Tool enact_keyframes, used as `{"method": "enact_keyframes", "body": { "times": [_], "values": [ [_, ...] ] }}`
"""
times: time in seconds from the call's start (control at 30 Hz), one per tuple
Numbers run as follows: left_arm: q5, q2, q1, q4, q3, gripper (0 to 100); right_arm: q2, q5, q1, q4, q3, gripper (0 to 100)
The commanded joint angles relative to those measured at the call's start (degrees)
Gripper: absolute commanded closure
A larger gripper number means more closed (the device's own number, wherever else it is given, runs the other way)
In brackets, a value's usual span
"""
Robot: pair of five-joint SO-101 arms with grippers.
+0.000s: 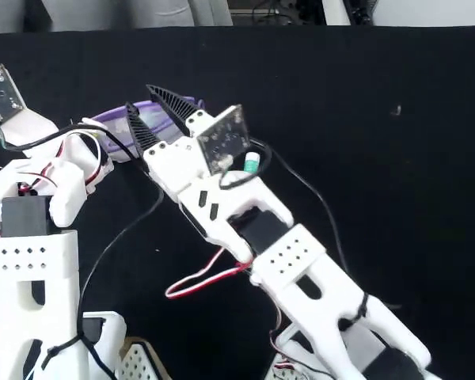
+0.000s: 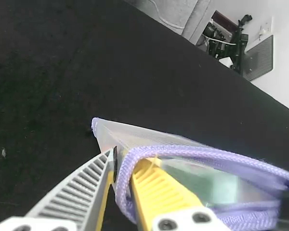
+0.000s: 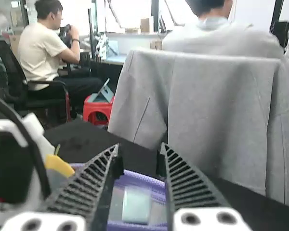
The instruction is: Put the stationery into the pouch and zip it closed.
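My left claw [image 2: 124, 159] pinches the pouch [image 2: 135, 137] rim near the table's [image 1: 364, 119] far left edge. I should hold firm there while my opening right claw [image 3: 140, 147] leaves the pouch for the glue stick still on the table.

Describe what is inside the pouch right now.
Through the pouch's clear wall a greenish item shows, and the left gripper's yellow finger sits inside the purple rim. What the item is, and anything beneath it, cannot be told.
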Motion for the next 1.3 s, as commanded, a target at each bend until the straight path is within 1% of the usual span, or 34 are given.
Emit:
{"method": "enact_keyframes", "body": {
  "times": [0.0,0.23,0.37,0.53,0.57,0.67,0.8,0.87,1.03,1.27],
  "values": [
    [-0.3,1.3,-0.7,-0.5,-0.7,97,1.6,-0.4,1.8,-1.6,-3.8,88.5],
    [-0.3,1.2,-0.7,-0.5,-0.7,97,1.6,-0.4,4.0,-0.1,-6.2,88.4],
    [-0.3,1.3,-0.7,-0.5,-0.7,97,0.1,-0.4,6.5,8.5,-11.8,88.4],
    [-0.3,1.1,-0.8,-0.5,-0.7,97,-1.5,-0.7,12.1,23.7,-20.7,88.4],
    [-0.3,1.1,-0.8,-0.5,-0.7,97,-1.5,-1.8,13.6,25.7,-21.6,88.4],
    [-0.3,0.9,-0.9,-0.5,-0.7,97,-1.6,-8.5,19.5,30.6,-22.1,88.4],
    [-0.3,0.9,-3.0,-0.5,-0.7,97,-1.5,-15.6,27.7,32.8,-21.1,88.4],
    [-0.3,0.9,-3.8,-0.5,-0.7,97,-1.6,-17.7,29.9,34.5,-20.4,88.5],
    [-0.3,0.9,-4.2,-0.5,-0.7,97,0.3,-18.6,30.0,40.4,-18.2,88.5],
    [-0.4,0.8,-4.3,-0.6,0.0,97,11.6,-18.6,29.9,40.8,-15.3,88.5]
  ]
}}
